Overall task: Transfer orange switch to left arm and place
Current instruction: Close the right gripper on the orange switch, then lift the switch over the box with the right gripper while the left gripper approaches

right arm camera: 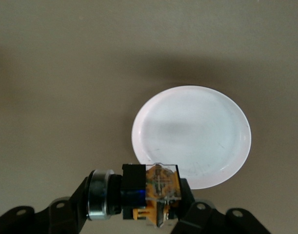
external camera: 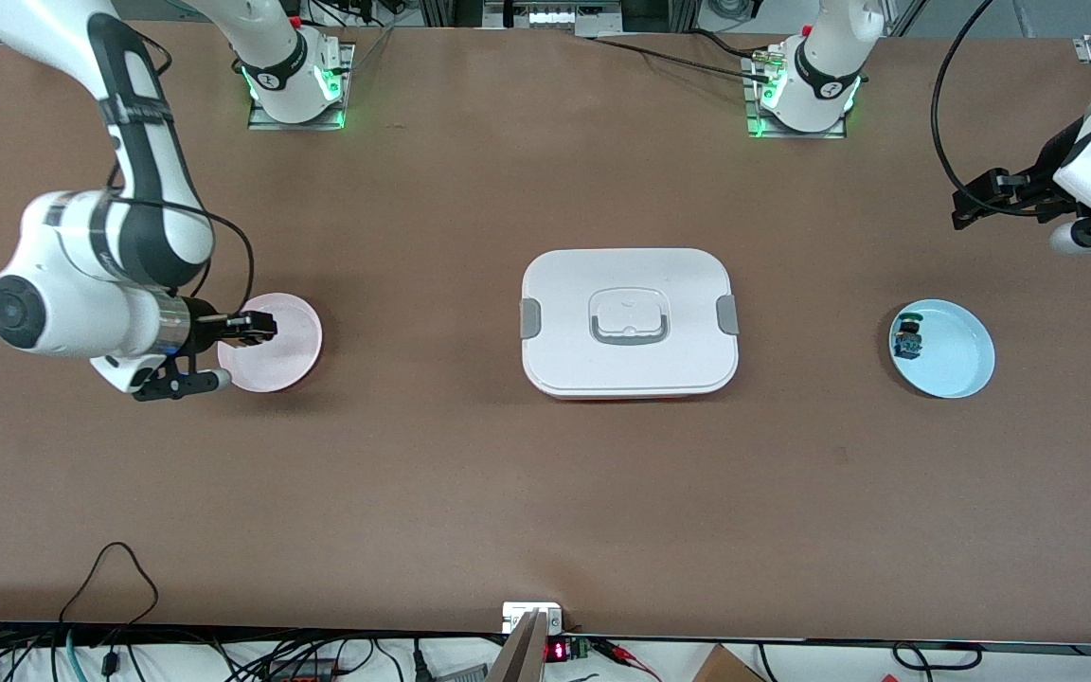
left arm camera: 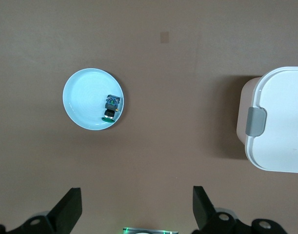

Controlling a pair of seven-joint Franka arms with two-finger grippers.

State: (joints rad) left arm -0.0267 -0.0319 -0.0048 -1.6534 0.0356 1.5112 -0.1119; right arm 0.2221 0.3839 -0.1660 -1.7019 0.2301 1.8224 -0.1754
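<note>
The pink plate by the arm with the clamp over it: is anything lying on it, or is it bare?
Bare. The pink plate shows nothing on its surface in the right wrist view; the orange switch is clamped in the right gripper above its edge.

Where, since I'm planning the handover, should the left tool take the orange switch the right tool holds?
Grip the orange switch at its black middle, across its length. The right tool, over the pink plate, seems shut on its two ends, leaving only the flanks free. The open left tool, waiting over the table by the blue plate, should probably approach crosswise.
</note>
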